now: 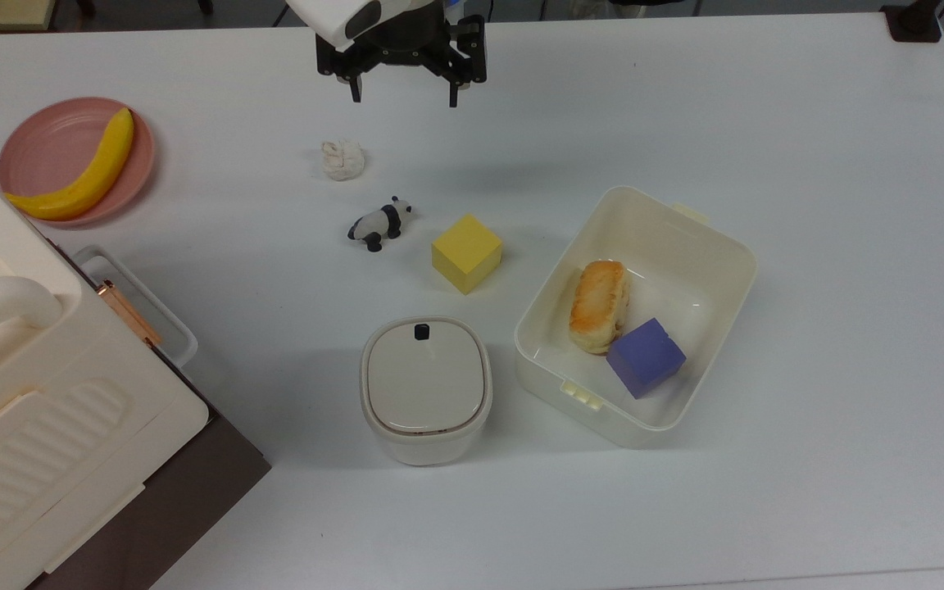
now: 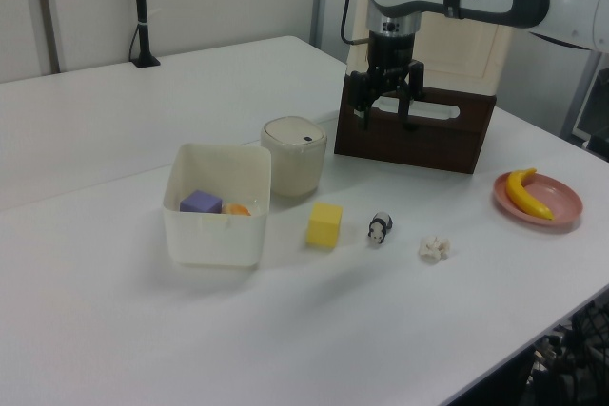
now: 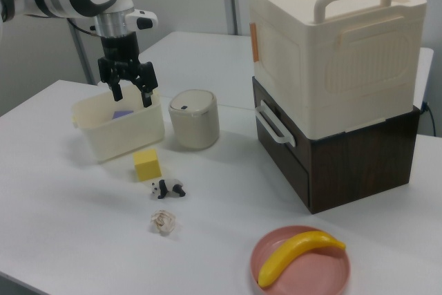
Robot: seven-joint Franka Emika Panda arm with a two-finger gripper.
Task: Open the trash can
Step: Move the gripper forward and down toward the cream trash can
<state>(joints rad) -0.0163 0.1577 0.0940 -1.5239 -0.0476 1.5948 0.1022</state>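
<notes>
Top view, item list.

Trash can (image 1: 426, 390): small cream rounded-square bin, upright on the white tabletop (image 1: 808, 123), toward the near edge. Flat beige-grey lid (image 1: 427, 375) seated flush, so not yet open. Black button (image 1: 421, 331) sits on the lid's far edge, the side turned toward the arm; judged to be the release, and reachable from straight above.

End effector (image 1: 403, 92): raised above the far part of the tabletop, fingers apart, pointing down, holding nothing. Well apart from the trash can.

Lidless cream tub (image 1: 718, 246): just beside the trash can on the top view's right, a narrow gap between them. Holds a bread roll (image 1: 599, 305) and a purple cube (image 1: 646, 357), touching.

Yellow cube (image 1: 466, 252), panda figure (image 1: 380, 223), crumpled white wad (image 1: 343, 159): loose on the tabletop between end effector and trash can; low, so a raised approach should pass over them.

Pink plate (image 1: 46, 135) with banana (image 1: 83, 178): top view's far left, well clear.

Ribbed cream box with handle (image 3: 335, 46), stacked on a dark wooden drawer unit (image 3: 338, 153): tall, standing beside the trash can with an open gap between them, on the right view's right.

Open room: free above the lid; bare tabletop in front of the bin. Sideways room is tightest toward the tub.
</notes>
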